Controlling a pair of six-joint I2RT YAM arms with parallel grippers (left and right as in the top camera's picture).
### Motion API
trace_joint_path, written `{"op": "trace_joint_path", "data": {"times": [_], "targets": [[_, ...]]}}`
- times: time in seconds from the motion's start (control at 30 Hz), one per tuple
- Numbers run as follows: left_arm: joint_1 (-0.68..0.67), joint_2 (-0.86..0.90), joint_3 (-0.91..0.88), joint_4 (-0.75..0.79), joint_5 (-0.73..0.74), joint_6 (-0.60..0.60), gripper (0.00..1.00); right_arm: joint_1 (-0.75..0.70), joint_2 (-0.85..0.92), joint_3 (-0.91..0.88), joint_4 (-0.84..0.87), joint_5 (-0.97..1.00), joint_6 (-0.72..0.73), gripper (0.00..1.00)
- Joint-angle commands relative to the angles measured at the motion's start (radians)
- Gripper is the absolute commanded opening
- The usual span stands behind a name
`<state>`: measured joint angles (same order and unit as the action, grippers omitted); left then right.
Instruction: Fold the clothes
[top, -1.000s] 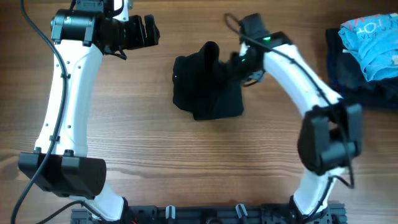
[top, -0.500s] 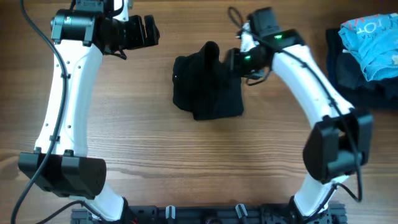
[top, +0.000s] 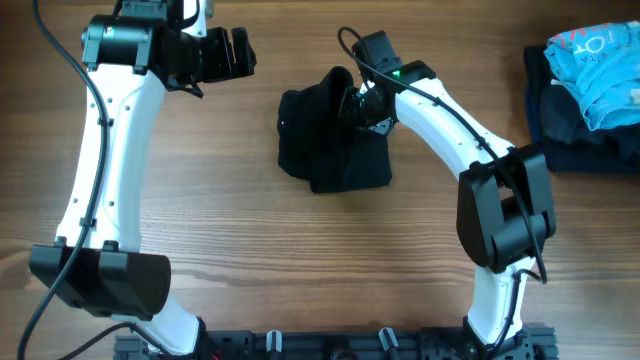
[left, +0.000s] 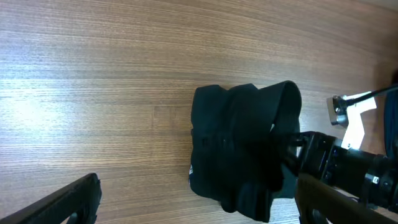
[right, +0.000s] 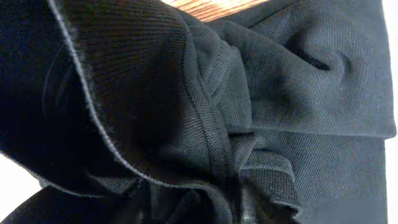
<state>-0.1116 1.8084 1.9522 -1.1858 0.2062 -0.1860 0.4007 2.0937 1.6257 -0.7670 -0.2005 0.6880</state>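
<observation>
Right fingers meet the black T-shirt's upper-right fold (grip unreadable); left fingers, splayed empty, hang far upper left.

Only partly legible pink-and-white lettering, seemingly "OT", on the light-blue garment, plus a tiny white mark on the black T-shirt, too small to read.

A robotics lab bench is indicated: white arms are mounted on a black rail at a wood-grain table, spare garments heaped well right of the right pincer.
</observation>
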Motion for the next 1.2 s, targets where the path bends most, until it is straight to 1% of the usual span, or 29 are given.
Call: {"op": "trace_joint_path", "data": {"times": [0.0, 0.03, 0.07, 0.23, 0.43, 0.5, 0.6, 0.67, 0.7, 0.73, 0.8, 0.87, 0.93, 1.03, 1.17], "targets": [[0.000, 0.007, -0.002, 0.000, -0.003, -0.009, 1.00, 0.004, 0.017, 0.002, -0.002, 0.017, -0.009, 0.13], [0.000, 0.007, -0.002, 0.000, -0.003, -0.009, 1.00, 0.004, 0.017, 0.002, -0.006, 0.017, -0.011, 0.06], [0.000, 0.007, -0.002, 0.000, -0.003, -0.009, 1.00, 0.004, 0.016, 0.003, -0.012, 0.016, -0.018, 0.04], [0.000, 0.007, -0.002, 0.000, -0.003, -0.009, 1.00, -0.008, -0.014, 0.006, -0.074, 0.017, -0.061, 0.04], [0.000, 0.007, -0.002, 0.000, -0.003, -0.009, 1.00, -0.080, -0.153, 0.006, -0.174, -0.002, -0.179, 0.04], [0.000, 0.007, -0.002, 0.000, -0.003, -0.009, 1.00, -0.131, -0.193, 0.006, -0.238, 0.003, -0.222, 0.04], [0.000, 0.007, -0.002, 0.000, -0.003, -0.008, 1.00, -0.178, -0.200, 0.006, -0.274, -0.002, -0.262, 0.04], [0.000, 0.007, -0.002, 0.000, -0.003, -0.008, 1.00, -0.187, -0.199, 0.002, -0.269, -0.067, -0.296, 0.04], [0.000, 0.007, -0.002, 0.000, -0.007, -0.008, 1.00, -0.180, -0.199, 0.002, -0.261, -0.084, -0.291, 0.06], [0.000, 0.007, -0.002, 0.000, -0.011, -0.008, 1.00, -0.169, -0.199, 0.002, -0.245, -0.089, -0.274, 0.15], [0.000, 0.007, -0.002, 0.000, -0.018, -0.005, 1.00, -0.132, -0.190, 0.002, -0.196, -0.077, -0.193, 0.40], [0.000, 0.007, -0.002, -0.001, -0.018, -0.006, 1.00, -0.089, -0.166, 0.002, -0.143, -0.059, -0.117, 0.52], [0.000, 0.007, -0.002, -0.002, -0.018, -0.006, 1.00, -0.046, -0.133, 0.002, -0.092, -0.042, -0.062, 0.61], [0.000, 0.007, -0.002, -0.013, -0.018, -0.005, 1.00, -0.010, -0.078, 0.002, -0.026, -0.030, -0.003, 0.61], [0.000, 0.007, -0.002, -0.017, -0.018, -0.005, 1.00, -0.002, -0.010, 0.002, 0.013, -0.037, 0.015, 0.57]]}}
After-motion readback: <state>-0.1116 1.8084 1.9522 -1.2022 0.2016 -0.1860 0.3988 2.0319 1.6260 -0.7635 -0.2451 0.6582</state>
